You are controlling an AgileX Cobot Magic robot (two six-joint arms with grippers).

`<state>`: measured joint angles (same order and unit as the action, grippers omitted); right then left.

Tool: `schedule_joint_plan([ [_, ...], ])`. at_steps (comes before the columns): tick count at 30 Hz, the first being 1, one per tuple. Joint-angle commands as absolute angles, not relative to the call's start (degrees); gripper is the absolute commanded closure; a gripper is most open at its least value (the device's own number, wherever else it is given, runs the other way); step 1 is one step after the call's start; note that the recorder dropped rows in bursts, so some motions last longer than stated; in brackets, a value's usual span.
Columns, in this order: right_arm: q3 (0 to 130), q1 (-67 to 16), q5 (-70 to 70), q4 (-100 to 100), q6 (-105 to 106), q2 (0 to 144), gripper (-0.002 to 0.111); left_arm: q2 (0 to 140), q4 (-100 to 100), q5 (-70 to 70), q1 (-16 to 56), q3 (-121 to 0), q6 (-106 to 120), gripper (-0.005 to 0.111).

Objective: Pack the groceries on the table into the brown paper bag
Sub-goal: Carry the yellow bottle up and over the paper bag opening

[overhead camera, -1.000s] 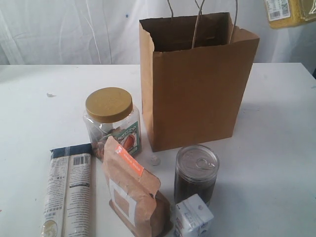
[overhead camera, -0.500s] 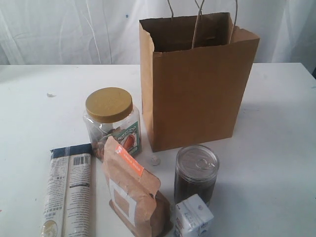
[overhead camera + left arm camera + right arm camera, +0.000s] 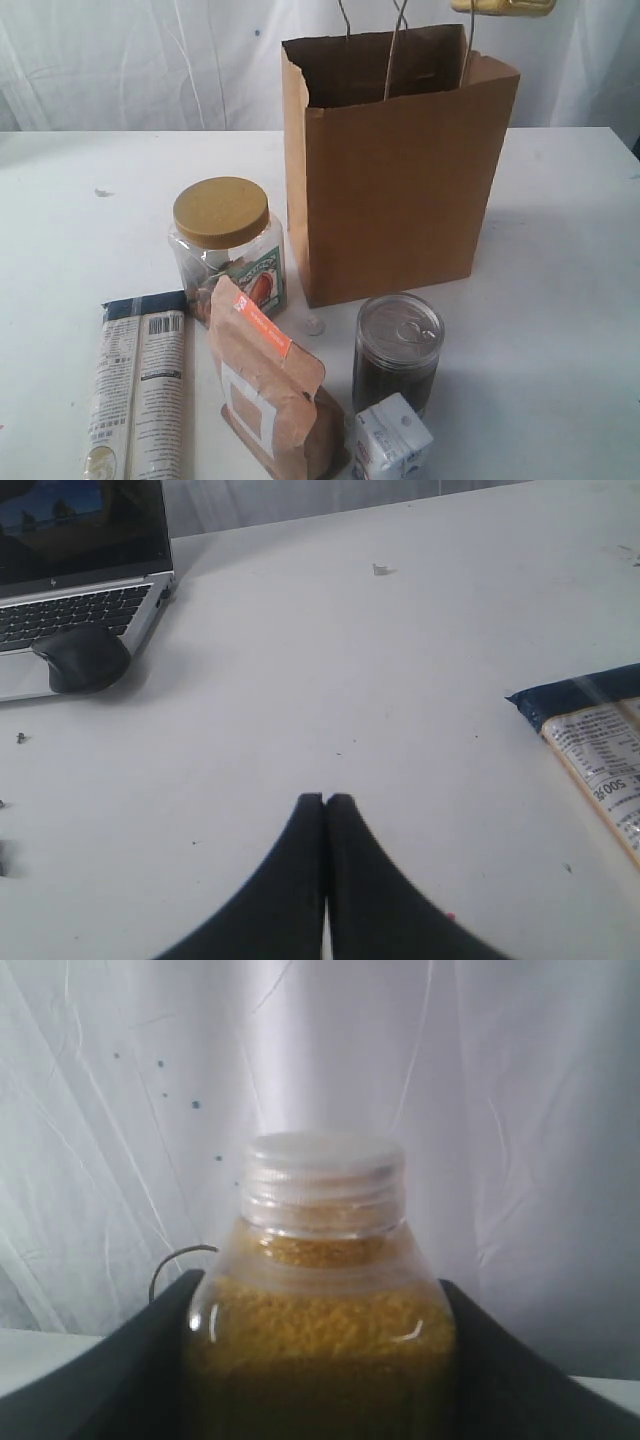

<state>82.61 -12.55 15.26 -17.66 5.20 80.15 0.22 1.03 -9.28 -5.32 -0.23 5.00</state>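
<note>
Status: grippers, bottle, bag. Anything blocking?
Left gripper shut, empty. Right gripper holds yellow bottle high, near top of brown paper bag. Bag mouth open, nothing blocking.

Closed jaws hover over the table (image 3: 330,670), long printed packet (image 3: 598,762) nearby.

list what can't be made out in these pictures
- yellow bottle: exterior view, top edge cuts off nearly all.
- brown paper bag: exterior view, its front wall hides what's inside.
- long printed packet, small white carton: exterior view, bottom edge crops them.
</note>
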Motion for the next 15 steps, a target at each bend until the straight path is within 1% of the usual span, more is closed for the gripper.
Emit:
schedule_joint_plan([
  [1, 83.26, -12.32, 13.30, -19.66, 7.73, 79.24, 0.108, 0.00, 1.24, -8.97, -4.87, 0.00, 4.93, 0.107],
  [6, 83.26, -12.67, 11.51, -24.13, 7.99, 80.90, 0.108, 0.00, 1.24, -8.97, -4.87, 0.00, 4.93, 0.107],
  [11, 82.85, -12.67, 3.74, -25.60, 7.77, 81.14, 0.108, 0.00, 1.24, -8.97, -4.87, 0.00, 4.93, 0.107],
  [12, 81.56, -12.67, -0.67, -25.60, 7.24, 80.88, 0.108, 0.00, 1.24, -8.97, -4.87, 0.00, 4.93, 0.107],
  [15, 77.13, -12.67, -4.94, -25.83, 2.90, 80.10, 0.108, 0.00, 1.24, -8.97, -4.87, 0.00, 4.93, 0.107],
])
